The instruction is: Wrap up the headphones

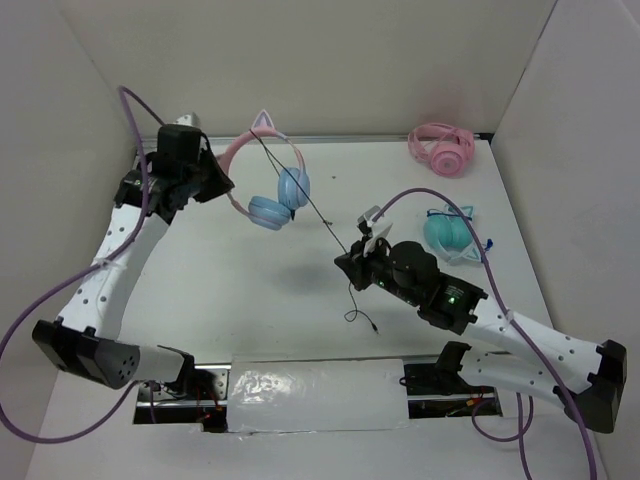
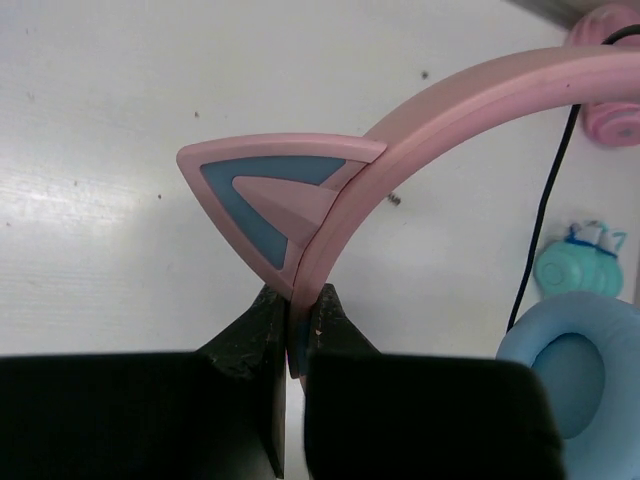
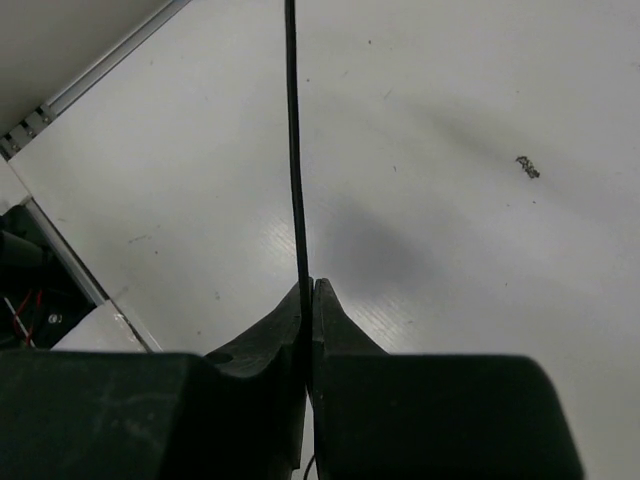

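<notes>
The headphones (image 1: 272,190) have a pink cat-eared headband (image 2: 470,110) and light blue ear cups (image 1: 268,212); they hang above the table at the back left. My left gripper (image 1: 222,183) is shut on the headband (image 2: 300,300) just below one cat ear (image 2: 265,195). The thin black cable (image 1: 320,215) runs taut from the headphones to my right gripper (image 1: 347,262), which is shut on it (image 3: 297,200) near mid-table. The cable's free end and plug (image 1: 362,318) dangle below the right gripper.
All-pink headphones (image 1: 440,148) lie at the back right corner. Teal headphones (image 1: 450,232) lie at the right, next to my right arm. White walls close the back and sides. A taped strip (image 1: 310,395) sits at the near edge.
</notes>
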`<state>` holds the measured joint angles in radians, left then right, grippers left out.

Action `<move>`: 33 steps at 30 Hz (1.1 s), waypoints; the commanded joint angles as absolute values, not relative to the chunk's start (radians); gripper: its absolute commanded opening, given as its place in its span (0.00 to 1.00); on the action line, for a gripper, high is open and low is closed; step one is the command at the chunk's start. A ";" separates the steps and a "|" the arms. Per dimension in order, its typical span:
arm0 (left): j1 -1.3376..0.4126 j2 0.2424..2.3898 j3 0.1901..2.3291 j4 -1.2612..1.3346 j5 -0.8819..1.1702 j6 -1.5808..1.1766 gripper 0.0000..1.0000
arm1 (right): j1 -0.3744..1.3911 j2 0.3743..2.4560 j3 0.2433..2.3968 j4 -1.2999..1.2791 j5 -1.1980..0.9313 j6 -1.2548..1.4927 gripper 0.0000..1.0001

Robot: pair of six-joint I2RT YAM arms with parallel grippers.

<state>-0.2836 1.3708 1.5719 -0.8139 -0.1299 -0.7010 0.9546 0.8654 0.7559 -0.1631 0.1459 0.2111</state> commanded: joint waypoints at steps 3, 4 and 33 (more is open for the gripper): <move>-0.241 1.266 1.614 -0.612 0.041 -0.684 0.00 | 0.936 0.888 0.678 0.055 0.054 0.170 0.09; -0.241 1.259 1.615 -0.608 0.055 -0.677 0.00 | 0.933 0.912 0.670 0.075 0.042 0.158 0.09; -0.324 1.092 1.655 -0.526 0.673 -0.506 0.00 | 0.687 1.244 0.488 0.885 0.065 0.242 0.00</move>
<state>-0.3069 1.1175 1.6360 -0.6231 0.5407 -0.4725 0.7280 1.2076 0.4698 0.7677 0.0563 0.2207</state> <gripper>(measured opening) 0.133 0.015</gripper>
